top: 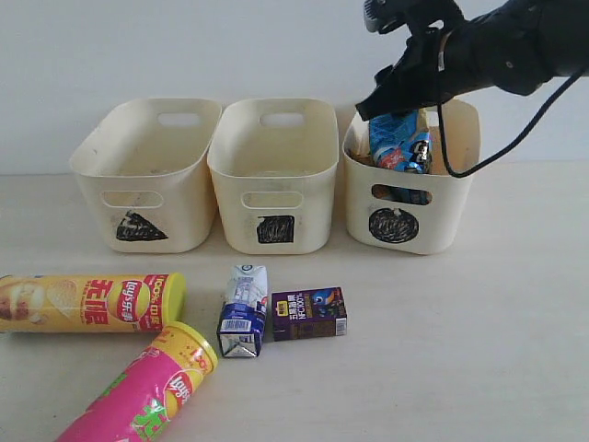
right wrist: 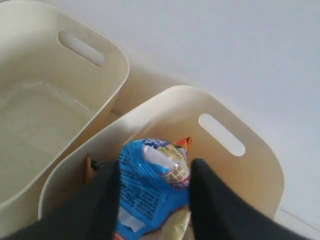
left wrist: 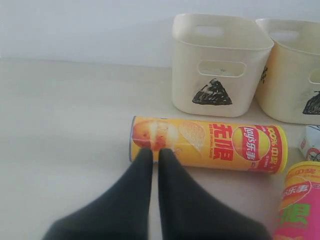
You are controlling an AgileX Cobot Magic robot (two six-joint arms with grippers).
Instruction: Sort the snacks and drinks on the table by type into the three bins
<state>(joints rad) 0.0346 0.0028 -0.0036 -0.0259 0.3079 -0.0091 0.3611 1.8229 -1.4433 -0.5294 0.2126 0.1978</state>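
Blue bag [right wrist: 150, 190] stands in the right bin [right wrist: 187, 91], between the right end effector's [right wrist: 155, 167] spread fingers and close against both. Pinched or free, cannot tell. Orange bag [right wrist: 184, 143] edge shows just beyond. Bin rim rings the fingers, open above. Middle bin [right wrist: 120, 65] is alongside.

Left end effector [left wrist: 155, 152] is pressed together, tips in the air short of the yellow can [left wrist: 220, 145]. Bare table [left wrist: 60, 125] lies on the side away from the pink can [left wrist: 300, 205].

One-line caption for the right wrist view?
Right end effector flanking a blue-and-white snack bag standing in a cream bin.
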